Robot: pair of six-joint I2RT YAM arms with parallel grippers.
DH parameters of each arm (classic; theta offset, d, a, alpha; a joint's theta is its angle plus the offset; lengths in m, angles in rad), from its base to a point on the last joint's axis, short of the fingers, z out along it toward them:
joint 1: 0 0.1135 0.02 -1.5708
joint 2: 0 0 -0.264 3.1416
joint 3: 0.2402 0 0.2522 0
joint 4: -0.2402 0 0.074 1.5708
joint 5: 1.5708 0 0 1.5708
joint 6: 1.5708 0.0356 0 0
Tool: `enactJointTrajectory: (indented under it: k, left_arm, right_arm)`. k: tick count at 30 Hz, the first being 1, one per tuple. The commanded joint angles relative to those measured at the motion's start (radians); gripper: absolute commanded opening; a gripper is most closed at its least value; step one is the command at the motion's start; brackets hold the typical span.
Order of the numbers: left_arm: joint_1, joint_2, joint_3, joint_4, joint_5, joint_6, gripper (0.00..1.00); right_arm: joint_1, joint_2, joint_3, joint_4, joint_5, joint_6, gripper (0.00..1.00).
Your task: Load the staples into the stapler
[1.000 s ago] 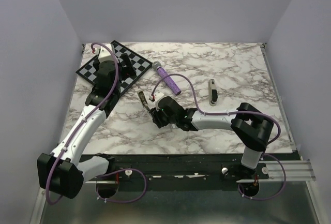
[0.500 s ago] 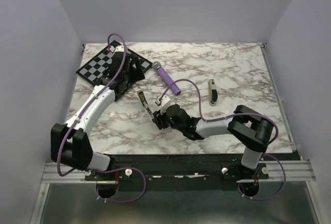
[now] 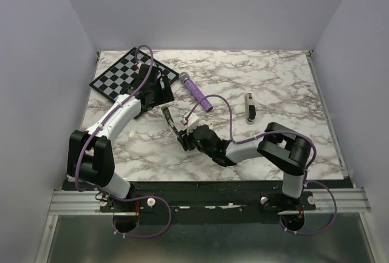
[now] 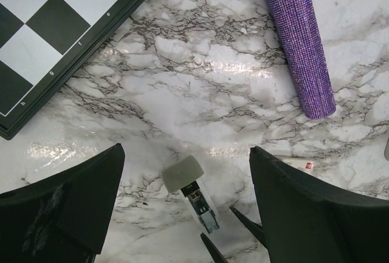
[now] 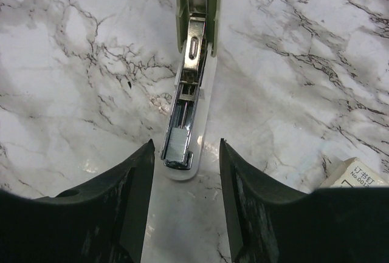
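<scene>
Open stapler (image 5: pixel 193 62) lies between parted fingers of the right tool (image 5: pixel 184 153), left tool (image 4: pixel 185 150) released; a bump could dislodge the staples (image 5: pixel 176 143)

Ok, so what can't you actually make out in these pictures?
Silver block in the stapler magazine, right wrist view: staples or pusher, too indistinct to tell.
Cream box, right wrist view: cut off by the frame corner and a finger.
Second stapler, top view: too small for detail.

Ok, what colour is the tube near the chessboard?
The tube is sparkly purple, clearest in the left wrist view.
</scene>
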Motion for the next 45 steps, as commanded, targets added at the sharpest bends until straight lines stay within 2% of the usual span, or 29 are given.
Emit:
enactJointTrajectory:
  k: [1,7,19,22,24,33,38,45]
  left_arm:
    - [0.004,0.027,0.02,-0.01,0.048,-0.024,0.91]
    - [0.005,0.073,0.018,-0.006,0.099,-0.029,0.91]
    - [0.004,0.102,0.001,0.011,0.146,-0.047,0.87]
    - [0.004,0.102,-0.011,0.006,0.153,-0.052,0.84]
    - [0.004,0.094,-0.022,0.006,0.154,-0.06,0.81]
    - [0.004,0.045,-0.105,0.028,0.172,-0.099,0.65]
    - [-0.007,-0.001,-0.168,0.066,0.189,-0.122,0.5]
    - [-0.044,-0.032,-0.194,0.071,0.171,-0.13,0.44]
  right_arm:
    - [0.006,0.037,0.042,0.023,0.066,0.0,0.54]
    - [0.005,0.062,0.06,0.018,0.064,-0.003,0.52]
    - [0.005,0.086,0.082,-0.008,0.061,-0.014,0.4]
    - [0.006,0.089,0.082,-0.006,0.058,-0.017,0.33]
    - [0.006,0.085,0.077,0.0,0.057,-0.017,0.26]
    - [0.006,0.08,0.07,0.009,0.064,-0.012,0.12]
    - [0.005,0.077,0.07,0.009,0.067,-0.009,0.11]
    - [0.005,0.077,0.068,0.009,0.061,-0.009,0.1]
